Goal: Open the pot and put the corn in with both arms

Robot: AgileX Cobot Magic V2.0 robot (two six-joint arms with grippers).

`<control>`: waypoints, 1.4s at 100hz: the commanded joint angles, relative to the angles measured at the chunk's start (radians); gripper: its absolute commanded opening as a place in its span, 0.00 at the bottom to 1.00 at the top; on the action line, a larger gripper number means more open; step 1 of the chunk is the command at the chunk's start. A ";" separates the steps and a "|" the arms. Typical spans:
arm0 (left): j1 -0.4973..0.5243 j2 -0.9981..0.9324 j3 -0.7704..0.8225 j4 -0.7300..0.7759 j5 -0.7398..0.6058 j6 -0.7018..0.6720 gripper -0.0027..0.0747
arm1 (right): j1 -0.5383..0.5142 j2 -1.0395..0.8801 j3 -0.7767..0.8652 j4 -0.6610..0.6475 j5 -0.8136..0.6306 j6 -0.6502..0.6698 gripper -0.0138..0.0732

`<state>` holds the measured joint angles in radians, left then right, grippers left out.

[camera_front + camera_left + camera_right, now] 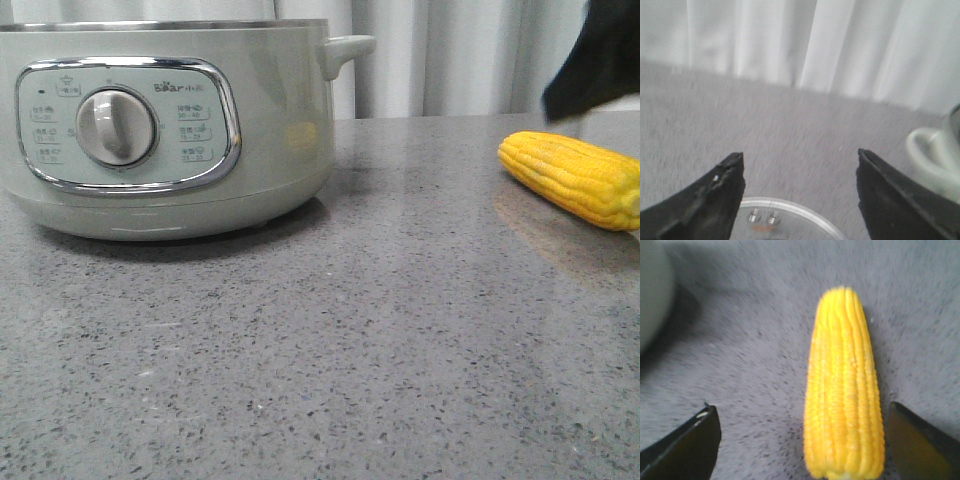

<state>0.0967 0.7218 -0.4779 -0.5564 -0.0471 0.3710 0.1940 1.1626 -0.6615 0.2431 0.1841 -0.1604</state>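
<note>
Two grippers showed in the wrist views, both with fingers spread wide and gripping nothing. The right gripper (800, 440) hung over the corn (844, 385), which lay flat on the speckled grey table (320, 350) between the two dark fingers, nearer one than the other and touching neither as far as could be seen. In the front view the corn (575, 177) lay at the table's right edge, well apart from the pot (170, 120) on the left, with a dark part of the right arm (600, 60) above it. The left gripper (800, 195) hovered over a clear round lid (790, 220), seen only in part, with the pot's side handle (932, 155) just beside one finger and white curtains (815, 40) behind.
</note>
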 commanded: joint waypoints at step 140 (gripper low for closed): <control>-0.182 -0.390 -0.044 -0.231 0.251 0.003 0.01 | 0.478 0.399 -0.691 0.054 -0.109 -0.010 0.14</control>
<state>-0.0690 0.3247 -0.4869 -0.7463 0.2245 0.3710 0.6701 1.5369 -1.2815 0.2992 0.1319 -0.1653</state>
